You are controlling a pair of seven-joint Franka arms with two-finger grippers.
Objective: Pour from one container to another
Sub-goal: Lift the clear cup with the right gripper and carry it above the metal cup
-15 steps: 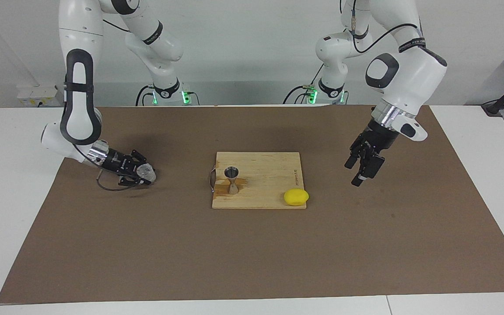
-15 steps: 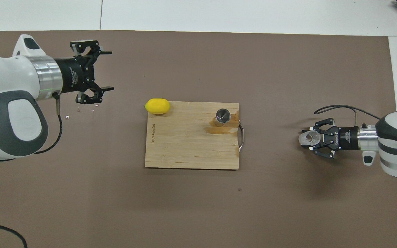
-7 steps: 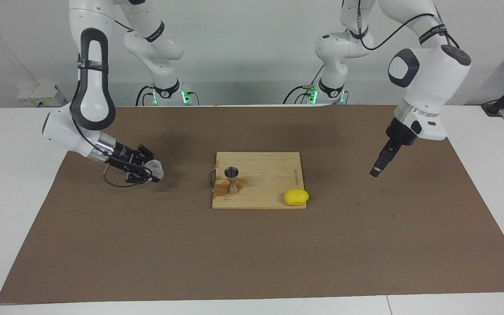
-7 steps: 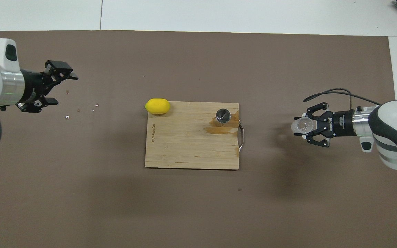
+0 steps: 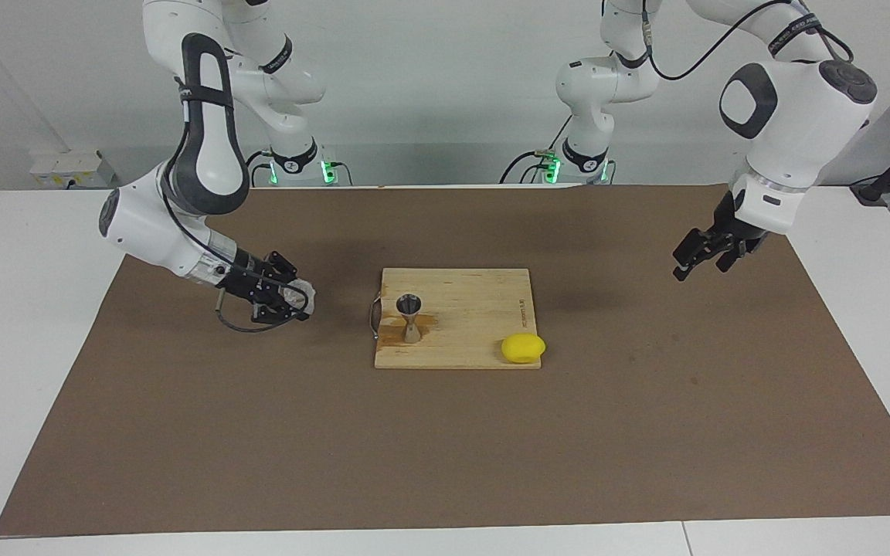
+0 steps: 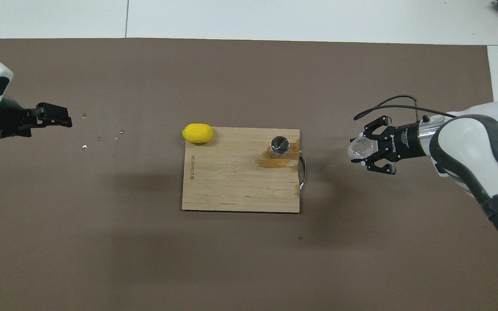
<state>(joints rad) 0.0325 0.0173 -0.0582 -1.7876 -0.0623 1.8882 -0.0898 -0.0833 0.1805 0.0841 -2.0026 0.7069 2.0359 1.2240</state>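
The steel hourglass jigger [image 5: 408,316] stands upright on the wooden cutting board [image 5: 476,301], near its handle end; it also shows in the overhead view [image 6: 279,145]. My right gripper [image 5: 284,298] is shut on the small clear glass cup [image 5: 300,293] and holds it well above the brown mat, beside the board's handle end. In the overhead view the cup [image 6: 360,149] sits between the right gripper's [image 6: 366,149] fingers, its mouth facing up. My left gripper [image 5: 704,259] is open and empty, raised over the mat at the left arm's end [image 6: 54,121].
A yellow lemon [image 5: 523,347] lies at the board's corner toward the left arm's end, farther from the robots [image 6: 197,133]. A wet stain [image 6: 275,162] marks the board beside the jigger. Small pale specks [image 6: 102,138] lie on the mat under the left gripper.
My right gripper has carried the glass cup closer to the board. My left gripper has turned and drawn back toward the left arm's end of the table.
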